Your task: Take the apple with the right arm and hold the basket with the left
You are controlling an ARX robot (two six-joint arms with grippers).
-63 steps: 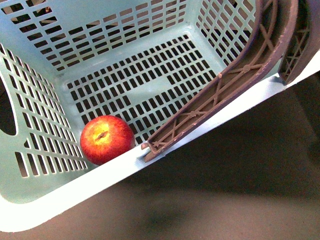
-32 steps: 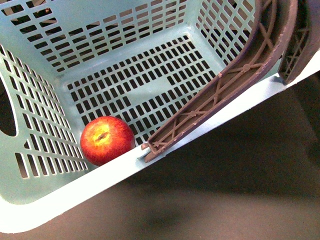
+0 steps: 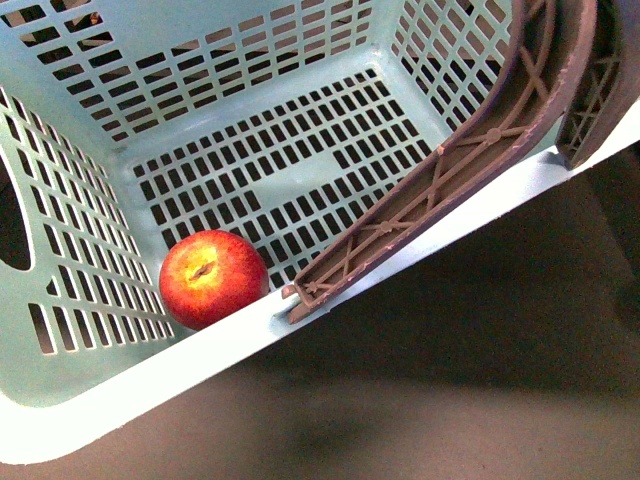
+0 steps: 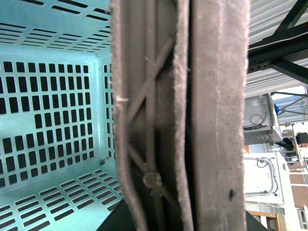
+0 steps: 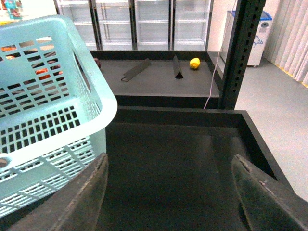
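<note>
The aqua-blue basket (image 3: 330, 300) fills the front view, tilted, with slotted walls and floor. A red apple (image 3: 213, 278) with a yellow blush lies on the basket floor against the near wall, beside the foot of a brown ribbed handle (image 3: 450, 165). In the left wrist view the two brown handles (image 4: 183, 115) run close past the camera, and my left gripper is shut on them; its fingers are hidden. My right gripper (image 5: 168, 192) stands open over the dark table, outside the basket (image 5: 48, 106), with nothing between its fingers (image 5: 86, 197). The apple does not show in the wrist views.
The dark table top (image 5: 178, 154) has a raised black rim (image 5: 260, 139). A black upright post (image 5: 240, 53) stands behind it. A farther dark shelf holds a yellow fruit (image 5: 194, 63) and flat dark pieces. Glass-door fridges line the back wall.
</note>
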